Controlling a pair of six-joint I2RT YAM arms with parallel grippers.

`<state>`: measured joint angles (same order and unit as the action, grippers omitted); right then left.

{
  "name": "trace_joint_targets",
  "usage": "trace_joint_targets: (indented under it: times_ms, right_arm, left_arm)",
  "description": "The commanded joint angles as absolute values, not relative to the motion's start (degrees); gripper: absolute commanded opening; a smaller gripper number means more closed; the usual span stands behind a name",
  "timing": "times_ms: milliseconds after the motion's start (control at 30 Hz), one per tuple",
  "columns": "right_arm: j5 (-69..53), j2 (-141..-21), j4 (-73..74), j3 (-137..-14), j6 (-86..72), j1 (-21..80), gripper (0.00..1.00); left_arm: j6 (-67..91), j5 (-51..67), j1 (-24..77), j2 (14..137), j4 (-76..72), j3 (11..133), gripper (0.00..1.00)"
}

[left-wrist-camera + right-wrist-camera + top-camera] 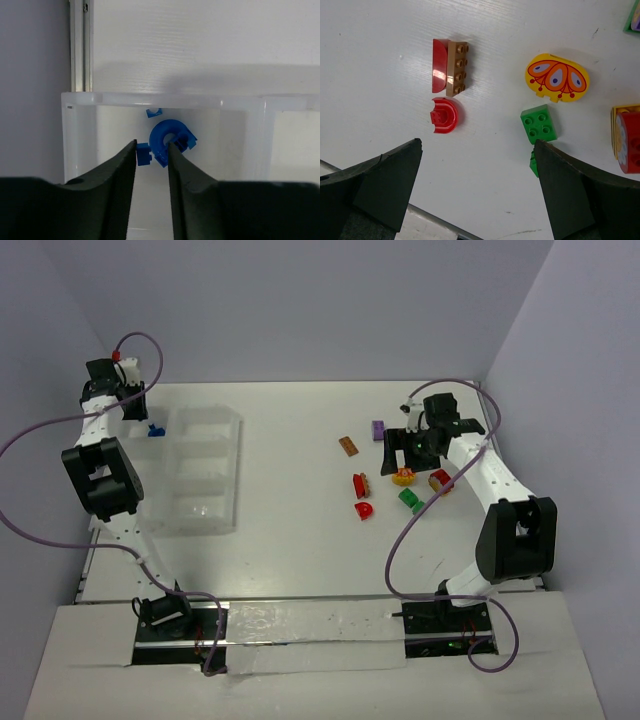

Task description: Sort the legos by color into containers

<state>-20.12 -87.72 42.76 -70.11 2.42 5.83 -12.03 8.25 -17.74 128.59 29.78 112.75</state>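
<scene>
My left gripper [152, 145] hangs over the far-left compartment of the clear divided tray [80, 98], jaws a narrow gap apart with a small blue piece between them. In that compartment lie a blue ring piece [170, 140], a small blue brick [143, 154] and a tiny blue bit [153, 112]. In the top view the gripper [135, 405] is beside the blue pieces [155, 430]. My right gripper [477, 145] is wide open and empty above the table. Under it are a red arch [444, 115], a red-and-tan brick [450, 67], a green brick [539, 123] and a yellow patterned oval [557, 77].
In the top view the tray [232, 455] lies at the left. Loose pieces lie at the right: an orange-brown brick [349, 446], a purple piece [378, 429] and a red-and-yellow piece [440, 480]. A second green piece [533, 164] is half hidden by my right finger.
</scene>
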Motion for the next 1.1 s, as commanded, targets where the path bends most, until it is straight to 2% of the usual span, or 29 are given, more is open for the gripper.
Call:
trace_joint_targets:
  times_ms: [0,133,233,267,300,333,400,467,533,567,633,667,700,733,800,833,900,933,967,1000,1033,1067]
  right_arm:
    - [-19.69,-87.73,41.04,-72.35,2.8,6.33,1.0]
    - [-19.91,-87.45,41.13,-72.02,2.9,6.42,1.0]
    - [-21.12,-87.36,41.03,-72.0,3.24,6.67,1.0]
    - [-21.72,-87.37,40.95,-72.09,3.16,7.06,1.0]
    - [-21.91,-87.47,40.88,-72.31,3.17,7.43,1.0]
    - [-22.19,-87.64,40.97,-72.89,3.26,7.86,1.0]
    - [-24.51,-88.18,40.68,-73.66,3.21,9.29,1.0]
    - [-26.17,-88.84,40.47,-75.38,2.51,10.57,1.0]
    - [-27.16,-90.3,40.81,-77.68,2.2,12.16,1.0]
    - [-27.35,-90.93,41.15,-77.84,2.19,12.7,1.0]
    - [-27.71,-92.25,41.67,-80.56,1.92,13.65,1.0]
    - [-28.12,-93.26,41.92,-81.74,1.67,14.25,1.0]
    - [-28.21,-93.86,41.92,-82.26,1.58,14.67,1.0]
    - [-28.04,-94.04,41.92,-82.44,1.58,14.94,1.0]
    - [-27.77,-94.22,41.79,-82.3,1.54,15.3,1.0]
    - [-27.7,-94.18,41.71,-82.15,1.54,15.5,1.0]
    - [-27.56,-94.08,41.56,-81.76,1.49,15.68,1.0]
    - [-27.43,-93.89,41.49,-81.5,1.49,15.81,1.0]
    - [-27.42,-93.79,41.48,-81.32,1.49,15.82,1.0]
    - [-27.15,-93.67,41.48,-81.14,1.55,15.87,1.0]
    - [-26.98,-93.57,41.48,-81.04,1.58,15.95,1.0]
    - [-26.94,-93.52,41.48,-81.0,1.62,16.0,1.0]
  left_arm:
    - [-10.84,10.9,-17.93,124.64,28.46,112.87,0.29]
    - [-10.14,12.3,-18.11,124.3,28.58,112.54,0.3]
    - [-9.26,13.55,-18.12,123.65,28.75,112.16,0.49]
    - [-8.98,13.62,-18.19,123.58,28.85,112.24,0.5]
    - [-9.05,13.68,-18.2,123.69,29.05,112.26,0.48]
    - [-9.03,14.15,-18.28,123.93,29.45,112.52,0.37]
    - [-8.49,13.96,-18.46,124.55,29.82,113.31,0.24]
    - [-7.71,13.72,-18.63,124.84,30.1,113.69,0.07]
    - [-6.86,13.71,-18.99,124.9,29.7,113.64,0.0]
    - [-6.85,13.66,-19.07,124.98,29.61,113.63,0.01]
    - [-6.78,12.74,-19.08,124.88,29.33,113.42,0.2]
    - [-6.94,12.56,-19.16,124.62,28.91,112.49,0.41]
    - [-7.03,12.39,-19.25,124.2,28.66,112.07,0.45]
    - [-7.2,12.39,-19.25,124.02,28.57,111.72,0.42]
    - [-7.73,12.66,-19.25,123.74,28.56,111.26,0.29]
    - [-7.73,12.69,-19.29,123.7,28.53,111.11,0.27]
    - [-7.68,12.38,-19.42,123.77,28.39,111.08,0.28]
    - [-7.49,11.99,-19.42,123.83,28.07,111.01,0.35]
    - [-7.55,12.03,-19.42,123.92,28.12,111.01,0.32]
    - [-7.72,12.58,-19.53,124.19,28.55,111.33,0.13]
    - [-7.63,12.95,-19.6,124.32,28.71,111.38,0.0]
    - [-7.35,13.01,-19.6,124.28,28.42,111.11,0.0]
